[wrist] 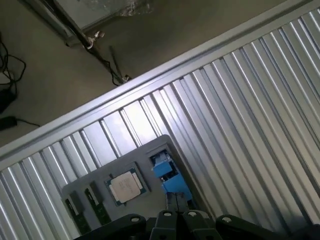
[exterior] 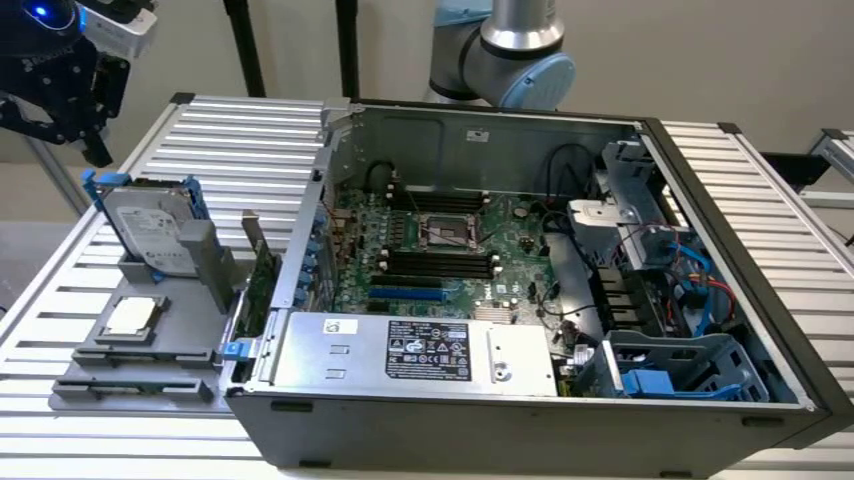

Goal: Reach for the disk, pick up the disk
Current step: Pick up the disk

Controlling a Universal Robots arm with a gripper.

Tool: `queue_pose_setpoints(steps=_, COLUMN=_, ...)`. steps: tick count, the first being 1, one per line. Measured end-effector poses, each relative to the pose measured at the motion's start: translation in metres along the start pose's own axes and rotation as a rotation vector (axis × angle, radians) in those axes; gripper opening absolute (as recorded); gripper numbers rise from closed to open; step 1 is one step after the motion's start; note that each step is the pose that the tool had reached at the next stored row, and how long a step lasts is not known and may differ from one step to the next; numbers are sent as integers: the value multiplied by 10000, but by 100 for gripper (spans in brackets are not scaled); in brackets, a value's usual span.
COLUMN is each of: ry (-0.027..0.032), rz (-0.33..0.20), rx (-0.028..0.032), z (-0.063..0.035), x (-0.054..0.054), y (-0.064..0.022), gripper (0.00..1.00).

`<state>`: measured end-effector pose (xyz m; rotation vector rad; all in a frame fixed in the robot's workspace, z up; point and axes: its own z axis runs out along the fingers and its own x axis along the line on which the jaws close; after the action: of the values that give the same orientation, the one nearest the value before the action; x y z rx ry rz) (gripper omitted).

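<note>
Nearest you in the exterior view, at 8 o'clock, a small square chip (exterior: 134, 315) lies flat on a grey tray (exterior: 80, 390) on the slatted table (exterior: 227, 130). Just behind it, at 9 o'clock, the disk (exterior: 144, 225) stands on edge in the tray's slot, label facing out, untouched. Farther back and higher, at 10 o'clock, your gripper (exterior: 96, 152) hangs in the air, well apart from the disk. Its fingers are pressed together and hold nothing; the wrist view shows them closed above the disk's blue frame (wrist: 169, 172). The open computer case (exterior: 534, 420) sits at 3 o'clock of the tray.

By my reading you are in the reach, with the pick not yet begun. Taking the disk calls for spread fingers, lined up over its top edge, and a straight descent that avoids the chip.
</note>
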<state>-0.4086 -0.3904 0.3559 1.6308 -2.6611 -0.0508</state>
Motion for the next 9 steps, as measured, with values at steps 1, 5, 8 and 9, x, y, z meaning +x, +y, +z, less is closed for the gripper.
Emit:
queue_pose_setpoints(steps=1, ry=7, rz=-181, rx=1, z=0, x=0, y=0, gripper=11)
queue_pose_setpoints(steps=5, ry=34, rz=-905, rx=2, z=-1, x=0, y=0, gripper=11)
queue_pose_setpoints(steps=8, ry=54, rz=-1455, rx=2, z=-1, x=0, y=0, gripper=11)
queue_pose_setpoints(steps=9, ry=62, rz=-1638, rx=2, z=-1, x=0, y=0, gripper=11)
